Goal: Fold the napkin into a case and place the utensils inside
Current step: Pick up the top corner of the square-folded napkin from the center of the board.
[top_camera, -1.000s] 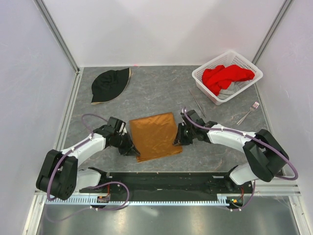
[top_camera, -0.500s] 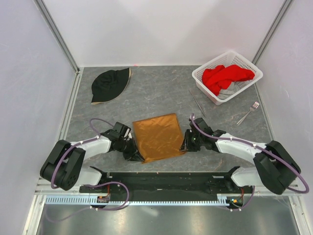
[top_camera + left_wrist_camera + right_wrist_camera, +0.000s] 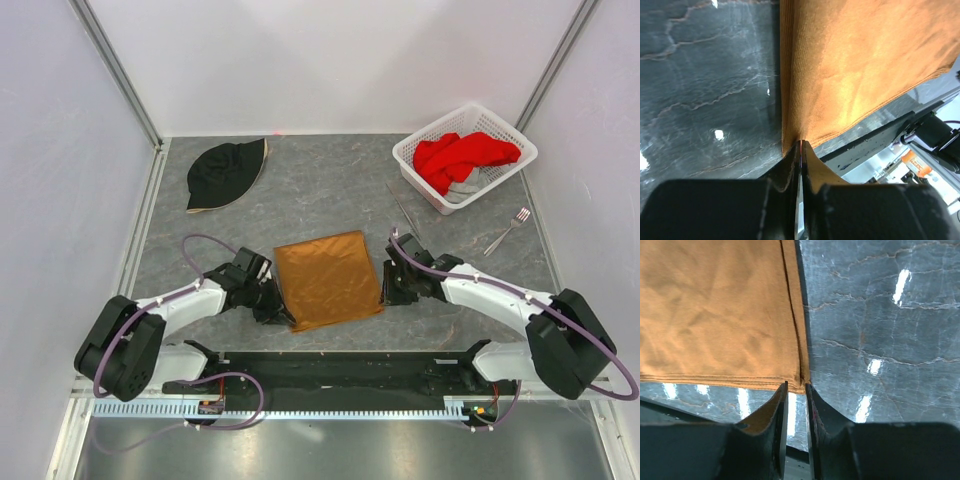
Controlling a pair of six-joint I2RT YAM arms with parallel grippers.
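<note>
While the napkin (image 3: 328, 279) lies folded flat at lower centre of the overhead view, its near left corner is seen clamped in the left gripper (image 3: 801, 150), whose jaws are pressed together on the cloth. At the near right corner, the right gripper (image 3: 796, 392) is held with its jaws slightly apart, just short of the hem; no grip is seen there. Both arms are about equally near. No clear long axis is shown by the napkin, which is turned slightly, its left side slanting toward the lower right. Farther off, on the counter (image 3: 320, 190), the knife (image 3: 403, 212) and fork (image 3: 508, 231) lie at right, both pointing away, the fork leaning right, the knife left.
</note>
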